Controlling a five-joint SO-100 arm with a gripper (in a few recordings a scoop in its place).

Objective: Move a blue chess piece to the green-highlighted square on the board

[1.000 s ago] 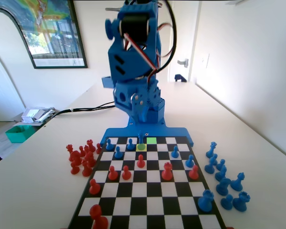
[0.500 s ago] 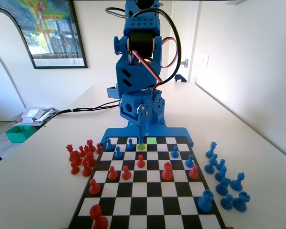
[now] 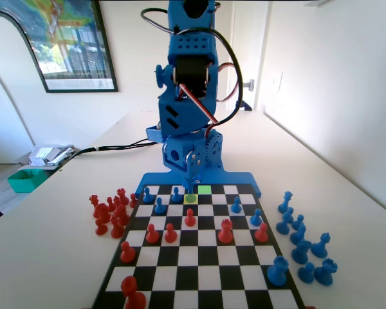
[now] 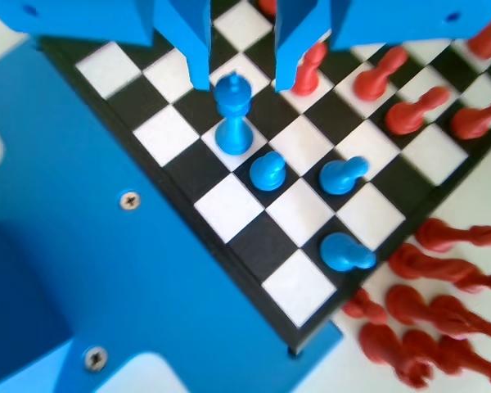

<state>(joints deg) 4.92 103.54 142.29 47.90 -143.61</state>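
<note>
The slim, tall blue chess piece (image 4: 232,116) stands upright on a white square of the board (image 4: 229,209), near its blue edge. My gripper (image 4: 244,82) is open, one jaw on each side of the piece's crown, neither touching it. In the fixed view the gripper (image 3: 192,179) hangs low at the board's (image 3: 199,257) far end, right over the blue chess piece (image 3: 191,195), which stands on the yellow-green square. The green-highlighted square (image 3: 204,190) lies one row farther back and one square to the right of it, with nothing on it.
Blue pawns (image 4: 268,169) (image 4: 344,174) (image 4: 346,251) stand close to the tall piece. Red pieces (image 3: 190,217) hold the board's middle, and more red ones (image 3: 109,212) crowd the table on the left. Several blue pieces (image 3: 302,241) stand off the board on the right.
The arm has swung to face straight down the board and lowered, bringing the gripper down over the tall blue piece. No piece has moved.
</note>
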